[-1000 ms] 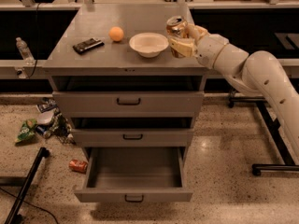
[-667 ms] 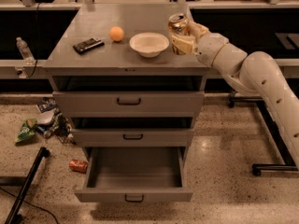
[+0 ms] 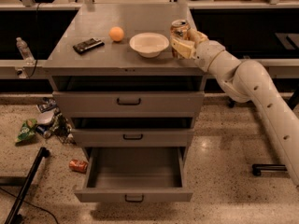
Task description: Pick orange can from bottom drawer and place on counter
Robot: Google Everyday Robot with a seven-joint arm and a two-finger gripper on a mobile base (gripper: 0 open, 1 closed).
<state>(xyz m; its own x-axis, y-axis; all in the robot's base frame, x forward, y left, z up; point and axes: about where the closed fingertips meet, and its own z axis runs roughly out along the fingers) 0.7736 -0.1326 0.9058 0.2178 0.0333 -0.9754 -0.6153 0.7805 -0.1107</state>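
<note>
At the counter's (image 3: 140,14) right edge, the gripper (image 3: 183,45) is opening around the upright orange can (image 3: 179,28). Just left of the gripper sits a white bowl (image 3: 149,44), with an orange ball (image 3: 117,33) and a dark flat object (image 3: 88,45) farther left. Well below it, the bottom drawer (image 3: 134,195) stands pulled open.

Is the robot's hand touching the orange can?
Touching. The camera view shows the gripper opening around the lower half of the orange can, at the right edge of the counter.
</note>
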